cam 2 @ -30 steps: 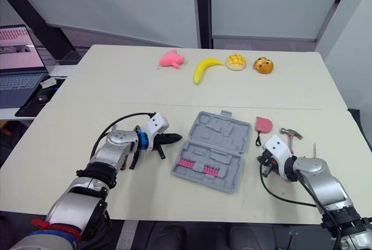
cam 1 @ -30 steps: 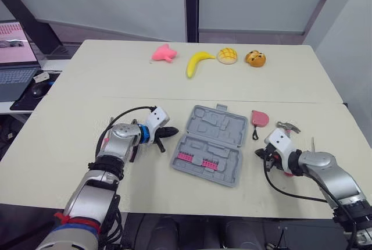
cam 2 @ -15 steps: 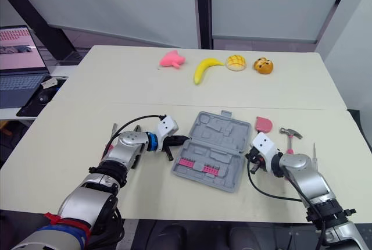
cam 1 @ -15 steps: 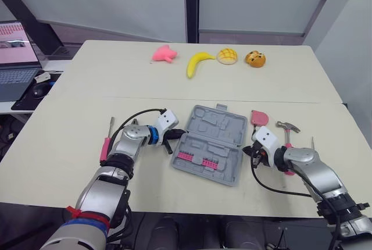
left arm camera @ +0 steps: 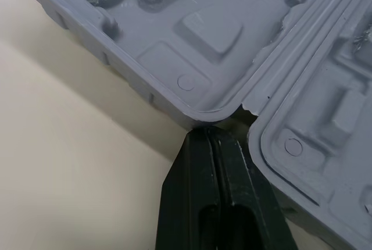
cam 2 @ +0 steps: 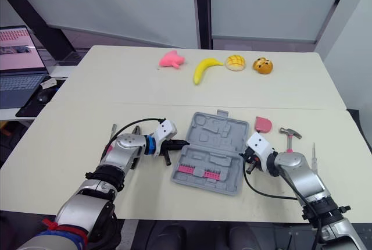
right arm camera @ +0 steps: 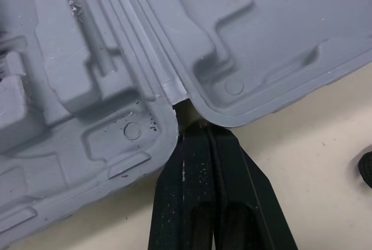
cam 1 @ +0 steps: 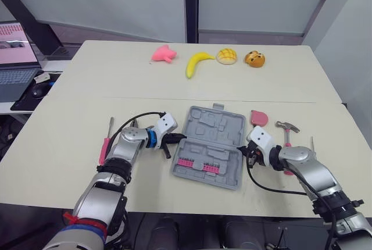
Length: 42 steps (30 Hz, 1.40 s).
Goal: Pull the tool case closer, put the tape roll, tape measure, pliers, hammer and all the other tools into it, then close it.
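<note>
Closed grippers at both hinge ends of the open tool case [cam 1: 210,145].
Left gripper [left arm camera: 206,132] and right gripper [right arm camera: 200,127], fingers pressed together and empty, touch the hinge notches; tape measure [cam 1: 259,117] and hammer [cam 1: 286,128] lie just beyond the right one.

My forearms [cam 1: 125,145] are silver-grey metal shells, each ending in a white wrist block [cam 1: 260,138] and matte black jaws, with a looping black cable [cam 1: 136,115] alongside, a blue ring [cam 1: 150,139] at my left wrist and red tape [cam 1: 75,218] higher up.
</note>
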Each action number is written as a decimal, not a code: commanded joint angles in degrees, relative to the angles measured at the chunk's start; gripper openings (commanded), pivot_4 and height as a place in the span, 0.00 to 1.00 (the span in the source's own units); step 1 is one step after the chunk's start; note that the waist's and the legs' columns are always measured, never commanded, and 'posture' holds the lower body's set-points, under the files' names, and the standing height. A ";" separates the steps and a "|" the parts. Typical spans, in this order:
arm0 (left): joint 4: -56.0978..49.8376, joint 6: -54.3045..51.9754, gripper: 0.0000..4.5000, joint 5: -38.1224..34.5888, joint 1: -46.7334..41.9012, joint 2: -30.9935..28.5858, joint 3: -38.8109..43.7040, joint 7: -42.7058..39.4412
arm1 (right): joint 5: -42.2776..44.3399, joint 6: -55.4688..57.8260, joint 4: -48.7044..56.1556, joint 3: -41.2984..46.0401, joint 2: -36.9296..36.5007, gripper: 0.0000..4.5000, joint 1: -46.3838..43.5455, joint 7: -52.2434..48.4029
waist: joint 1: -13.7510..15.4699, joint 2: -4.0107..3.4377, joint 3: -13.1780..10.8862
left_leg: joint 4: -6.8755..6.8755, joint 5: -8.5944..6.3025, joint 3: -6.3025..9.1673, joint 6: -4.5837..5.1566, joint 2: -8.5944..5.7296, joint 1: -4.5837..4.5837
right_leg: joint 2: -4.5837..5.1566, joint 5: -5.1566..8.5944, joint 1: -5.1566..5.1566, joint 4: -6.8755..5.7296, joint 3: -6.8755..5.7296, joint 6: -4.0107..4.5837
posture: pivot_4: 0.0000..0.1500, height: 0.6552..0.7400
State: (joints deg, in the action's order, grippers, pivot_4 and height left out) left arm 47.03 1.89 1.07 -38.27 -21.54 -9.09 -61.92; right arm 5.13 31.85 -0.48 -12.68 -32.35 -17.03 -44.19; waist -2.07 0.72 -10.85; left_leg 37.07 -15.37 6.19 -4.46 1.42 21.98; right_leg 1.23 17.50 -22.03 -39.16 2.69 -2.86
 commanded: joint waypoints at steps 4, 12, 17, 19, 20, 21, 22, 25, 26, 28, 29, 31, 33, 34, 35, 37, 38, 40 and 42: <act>-17.30 -8.08 0.00 -1.94 9.31 -2.14 -1.47 -2.15 | 0.93 0.33 4.82 -2.02 0.05 0.01 -0.97 -3.53 | -0.30 -0.02 0.01 | -0.02 0.00 0.01 0.00 0.03 -0.01 | -0.01 0.00 0.00 0.00 -0.01 0.00 | 1.00 1.00; -33.15 -16.67 0.00 -3.69 19.49 -6.58 -0.60 -0.28 | 1.14 1.89 7.99 -3.47 -1.25 0.01 -0.06 -5.76 | -0.44 -0.03 0.03 | -0.01 0.00 0.03 0.00 0.04 -0.07 | -0.01 0.00 0.03 -0.08 0.00 0.00 | 1.00 1.00; -37.44 -19.20 0.00 -4.69 22.56 -8.47 0.07 0.55 | 0.87 2.51 8.79 -4.33 -1.53 0.01 0.90 -6.08 | -0.44 -0.03 0.03 | 0.00 0.01 0.02 0.00 0.04 -0.11 | -0.02 0.00 0.03 -0.17 0.01 0.00 | 1.00 1.00; -38.37 -19.37 0.00 -4.80 23.35 -9.41 -0.09 0.38 | 1.10 3.01 9.26 -4.58 -1.65 0.01 1.07 -6.36 | -0.48 -0.03 0.03 | 0.01 0.01 0.02 -0.01 0.05 -0.13 | -0.01 0.00 0.03 -0.20 0.01 0.00 | 1.00 1.00; -38.59 -19.32 0.00 -4.82 23.55 -9.76 -0.23 0.38 | 1.23 3.22 9.43 -4.65 -1.70 0.01 1.11 -6.50 | -0.49 -0.03 0.03 | 0.01 0.01 0.02 -0.01 0.05 -0.15 | -0.02 0.00 0.03 -0.23 0.01 0.01 | 1.00 1.00; -38.65 -19.29 0.00 -4.91 23.72 -10.03 -0.23 0.45 | 1.45 3.55 9.82 -4.78 -1.81 0.01 1.22 -6.87 | -0.49 -0.03 0.03 | 0.01 0.01 0.02 -0.01 0.05 -0.16 | -0.02 0.00 0.03 -0.25 0.01 0.01 | 1.00 1.00; -38.73 -19.33 0.00 -5.05 23.87 -10.24 -0.18 0.52 | 1.58 3.81 10.20 -4.91 -1.92 0.01 1.34 -7.19 | -0.49 -0.03 0.03 | 0.01 0.02 0.02 -0.01 0.05 -0.16 | -0.03 0.00 0.03 -0.26 0.01 0.01 | 1.00 1.00; -40.00 -19.71 0.00 -5.60 24.93 -11.36 -0.21 -0.06 | 1.98 4.82 11.67 -5.42 -2.19 0.01 1.94 -8.10 | -0.50 -0.03 0.03 | 0.01 0.02 0.03 -0.01 0.05 -0.17 | -0.03 0.00 0.03 -0.28 0.01 0.01 | 1.00 1.00; -40.55 -19.78 0.00 -5.73 25.40 -11.86 -0.38 -0.43 | 2.01 5.06 12.02 -5.53 -2.16 0.01 2.13 -8.11 | -0.55 -0.03 0.03 | 0.00 0.02 0.02 -0.01 0.06 -0.17 | -0.04 0.00 0.03 -0.27 0.01 0.01 | 1.00 1.00; -40.95 -19.70 0.00 -5.90 25.94 -12.44 -0.48 -0.58 | 2.03 5.40 12.45 -5.78 -1.98 0.01 2.39 -8.02 | -0.67 -0.03 0.03 | -0.01 0.02 0.02 -0.01 0.06 -0.17 | -0.04 0.00 0.02 -0.28 0.01 0.01 | 1.00 1.00; -41.04 -19.74 0.00 -5.99 26.11 -12.60 -0.42 -0.51 | 2.11 5.61 12.73 -5.96 -1.90 0.01 2.56 -8.01 | -0.68 -0.03 0.03 | -0.01 0.02 0.02 -0.01 0.07 -0.17 | -0.04 0.01 0.02 -0.28 0.01 0.01 | 1.00 1.00; -41.52 -19.98 0.00 -6.23 26.61 -12.96 -0.29 -0.42 | 2.27 6.02 13.45 -6.31 -1.80 0.01 3.08 -8.02 | -0.66 -0.02 0.03 | 0.00 0.02 0.03 -0.01 0.07 -0.17 | -0.04 0.01 0.02 -0.29 0.01 0.01 | 1.00 1.00; -42.48 -20.27 0.00 -6.49 27.40 -13.41 -0.41 -0.56 | 2.12 6.06 13.81 -6.52 -1.79 0.01 3.53 -7.94 | -0.72 -0.03 0.03 | 0.00 0.02 0.03 -0.01 0.07 -0.17 | -0.04 0.01 0.02 -0.29 0.01 0.01 | 1.00 1.00; -43.06 -20.50 0.00 -6.67 27.88 -13.62 -0.54 -0.71 | 2.06 6.04 13.88 -6.60 -1.80 0.01 3.69 -7.89 | -0.73 -0.03 0.03 | 0.00 0.02 0.02 -0.01 0.07 -0.17 | -0.04 0.01 0.02 -0.28 0.01 0.02 | 1.00 1.00; -43.62 -20.68 0.00 -6.82 28.38 -13.85 -0.72 -0.83 | 2.04 6.06 13.99 -6.66 -1.81 0.01 3.84 -7.86 | -0.75 -0.03 0.03 | -0.01 0.02 0.02 0.00 0.07 -0.18 | -0.05 0.01 0.02 -0.28 0.01 0.02 | 1.00 1.00; -44.15 -20.89 0.00 -7.01 28.96 -14.00 -0.90 -0.62 | 2.12 6.26 14.28 -6.80 -1.89 0.01 4.07 -7.90 | -0.77 -0.03 0.03 | -0.01 0.02 0.02 0.00 0.09 -0.18 | -0.06 0.01 0.02 -0.28 0.01 0.02 | 1.00 1.00; -44.28 -20.97 0.00 -7.05 29.10 -14.01 -0.94 -0.46 | 2.19 6.43 14.47 -6.87 -1.94 0.01 4.19 -7.97 | -0.77 -0.03 0.03 | -0.02 0.02 0.01 -0.01 0.08 -0.18 | -0.05 0.01 0.02 -0.28 0.02 0.02 | 1.00 1.00; -44.74 -21.17 0.00 -7.12 29.48 -14.02 -1.05 -0.30 | 2.26 6.63 14.88 -7.07 -2.11 0.01 4.49 -8.17 | -0.76 -0.03 0.04 | 0.00 0.02 0.02 -0.01 0.08 -0.18 | -0.05 0.01 0.02 -0.28 0.01 0.02 | 1.00 1.00; -45.50 -21.49 0.00 -7.26 29.99 -14.12 -1.26 -0.45 | 2.18 6.57 15.00 -7.30 -2.34 0.01 4.70 -8.42 | -0.77 -0.03 0.04 | 0.00 0.02 0.02 -0.01 0.08 -0.18 | -0.05 0.01 0.03 -0.28 0.01 0.03 | 1.00 1.00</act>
State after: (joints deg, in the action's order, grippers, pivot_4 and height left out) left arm 3.27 -18.95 -5.57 -9.36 -35.49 -8.55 -61.79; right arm 5.85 38.71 11.59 -19.36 -34.77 -12.34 -51.50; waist -2.84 0.69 -10.81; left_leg 37.06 -15.35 6.21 -4.46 1.51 21.79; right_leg 1.17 17.51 -22.00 -39.45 2.70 -2.83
